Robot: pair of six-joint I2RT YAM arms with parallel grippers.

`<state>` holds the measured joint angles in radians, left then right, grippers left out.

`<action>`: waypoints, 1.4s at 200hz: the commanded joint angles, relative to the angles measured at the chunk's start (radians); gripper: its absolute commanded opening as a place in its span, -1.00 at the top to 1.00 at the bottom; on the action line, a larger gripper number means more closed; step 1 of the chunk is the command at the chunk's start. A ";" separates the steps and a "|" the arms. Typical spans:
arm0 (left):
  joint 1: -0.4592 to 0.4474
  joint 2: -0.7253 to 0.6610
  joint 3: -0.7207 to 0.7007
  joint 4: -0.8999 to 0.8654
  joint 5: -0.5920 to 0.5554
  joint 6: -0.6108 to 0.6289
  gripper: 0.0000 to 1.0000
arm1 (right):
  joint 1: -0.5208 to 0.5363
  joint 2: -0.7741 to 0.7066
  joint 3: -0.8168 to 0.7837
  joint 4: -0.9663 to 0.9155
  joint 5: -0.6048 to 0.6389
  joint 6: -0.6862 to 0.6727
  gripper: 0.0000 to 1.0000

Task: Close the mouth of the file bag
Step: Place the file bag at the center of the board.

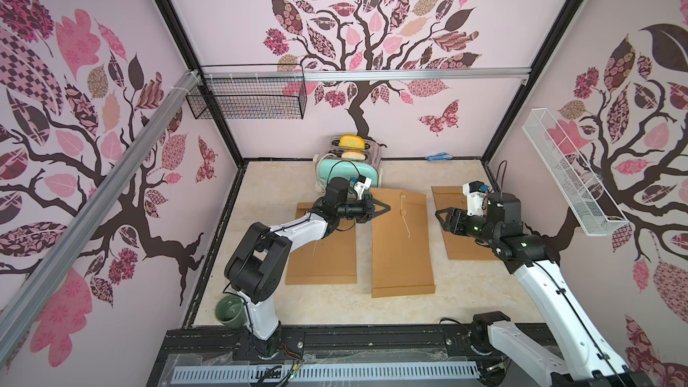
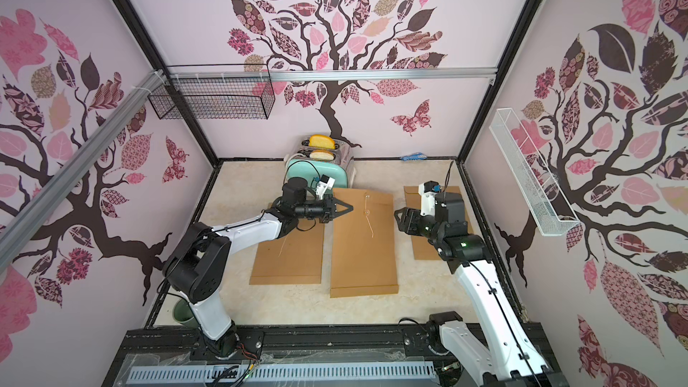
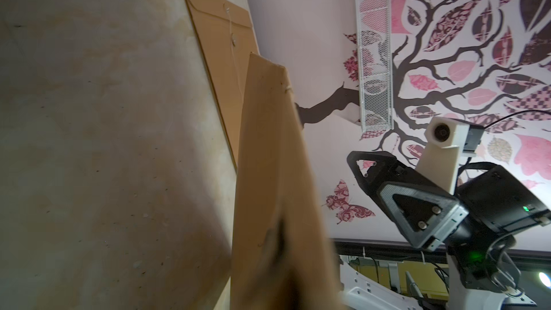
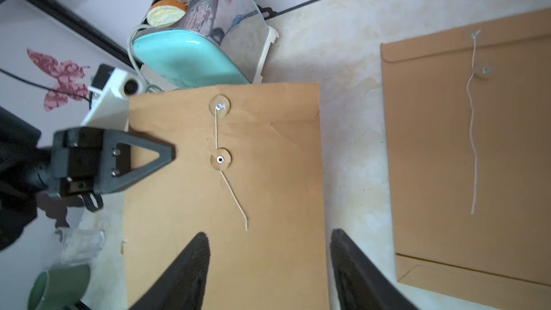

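Note:
The file bag is the middle brown envelope on the table. Its flap lies folded over, with one disc on the flap and another disc below it. A white string runs between the discs and trails loose. My left gripper is shut on the bag's left edge near the mouth, and that edge stands lifted. My right gripper hovers open at the bag's right side with nothing between its fingers.
Two more brown envelopes lie flat, one on the left and one on the right. A teal toaster with bread stands behind the bag. A green mug sits at the front left. Wire baskets hang on the walls.

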<state>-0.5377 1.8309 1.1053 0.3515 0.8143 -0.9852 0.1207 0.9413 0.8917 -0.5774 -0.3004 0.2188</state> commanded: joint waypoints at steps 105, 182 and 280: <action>-0.018 0.226 0.260 -0.616 -0.353 0.367 -0.89 | -0.009 0.406 -0.111 0.235 -0.012 0.029 -0.46; -0.053 0.137 0.343 -0.883 -0.590 0.414 -0.97 | -0.009 0.443 -0.097 0.243 -0.020 0.034 -0.48; -0.128 -0.188 0.108 -0.485 -0.484 0.256 -0.93 | -0.220 0.331 0.075 0.115 -0.075 0.026 -0.57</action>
<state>-0.6380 1.6787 1.2583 -0.2981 0.2874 -0.6823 -0.0097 1.2736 0.8944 -0.3939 -0.3405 0.2516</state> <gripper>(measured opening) 0.968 0.781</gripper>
